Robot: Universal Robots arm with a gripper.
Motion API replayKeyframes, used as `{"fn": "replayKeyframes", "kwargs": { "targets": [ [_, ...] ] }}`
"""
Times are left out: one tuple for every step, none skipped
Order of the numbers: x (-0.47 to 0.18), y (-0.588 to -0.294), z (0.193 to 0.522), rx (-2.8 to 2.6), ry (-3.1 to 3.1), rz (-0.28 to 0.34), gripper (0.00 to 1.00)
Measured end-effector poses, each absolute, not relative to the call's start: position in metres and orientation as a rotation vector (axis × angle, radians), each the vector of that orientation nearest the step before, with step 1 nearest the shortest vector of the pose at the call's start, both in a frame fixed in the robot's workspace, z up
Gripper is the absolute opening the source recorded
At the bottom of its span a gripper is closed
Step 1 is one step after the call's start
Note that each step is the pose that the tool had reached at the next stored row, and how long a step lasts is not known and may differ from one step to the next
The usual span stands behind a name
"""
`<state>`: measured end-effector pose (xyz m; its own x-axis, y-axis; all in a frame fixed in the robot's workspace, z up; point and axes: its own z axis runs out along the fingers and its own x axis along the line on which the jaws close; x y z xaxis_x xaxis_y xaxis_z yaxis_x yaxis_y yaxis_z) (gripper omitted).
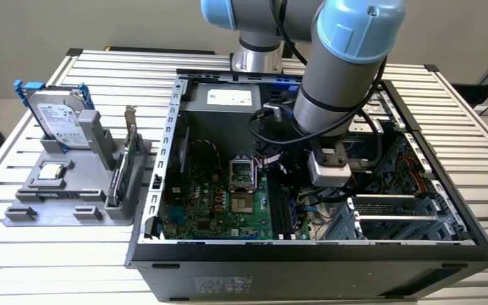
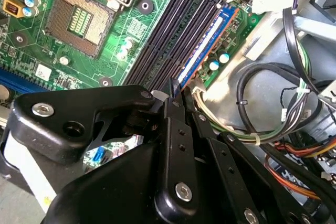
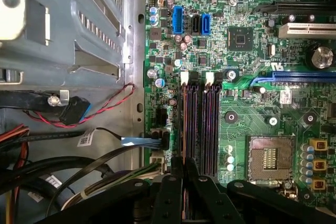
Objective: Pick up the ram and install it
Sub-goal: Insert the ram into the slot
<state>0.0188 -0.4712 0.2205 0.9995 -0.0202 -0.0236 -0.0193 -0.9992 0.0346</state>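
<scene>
Second wrist view shows the gripper (image 2: pixel 177 88) with its two black fingers brought together, no gap visible between the tips. The tips rest at about the middle of the ram (image 2: pixel 207 43), a thin blue board standing on edge in the outermost black slot. I cannot tell whether they pinch its top edge or only press on it. From the tips half the ram runs straight away, ending at the slot's far latch.

On one side of the fingers lie three bare slots (image 2: pixel 173 30), close and parallel, with the open processor socket (image 2: pixel 79 17) beyond them. On the other side the green board's edge comes just past the ram. Right beside it hang looped cables (image 2: pixel 262 114), so room there is tight.

In the first wrist view the gripper (image 3: pixel 184 165) sits over the slot nearest the board's edge. Wires and a grey metal cage (image 3: pixel 68 24) crowd that side.

In the exterior view the arm (image 1: pixel 345 82) reaches down into the open computer case (image 1: pixel 312 251), whose walls ring it. A grey holder (image 1: pixel 66 210) with a hard drive (image 1: pixel 58 121) stands well apart, outside the case.
</scene>
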Motion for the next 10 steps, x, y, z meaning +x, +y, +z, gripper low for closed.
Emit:
{"fn": "replayKeyframes", "kwargs": {
  "targets": [
    [0.0189,-0.4712,0.2204,3.107,-0.031,-0.037,0.0],
    [0.0189,-0.4712,0.2203,3.107,-0.032,-0.037,0.0],
    [0.0189,-0.4711,0.2201,3.107,-0.032,-0.037,0.0],
    [0.0189,-0.471,0.2197,3.107,-0.032,-0.037,0.0],
    [0.0189,-0.4709,0.2192,3.107,-0.032,-0.037,0.0],
    [0.0189,-0.471,0.2189,3.107,-0.033,-0.037,0.0],
    [0.0189,-0.471,0.2189,3.107,-0.033,-0.037,0.0],
    [0.0189,-0.471,0.2189,3.107,-0.033,-0.037,0.0],
    [0.0189,-0.471,0.2188,3.107,-0.033,-0.037,0.0],
    [0.0189,-0.471,0.2187,3.107,-0.033,-0.037,0.0]
  ]
}}
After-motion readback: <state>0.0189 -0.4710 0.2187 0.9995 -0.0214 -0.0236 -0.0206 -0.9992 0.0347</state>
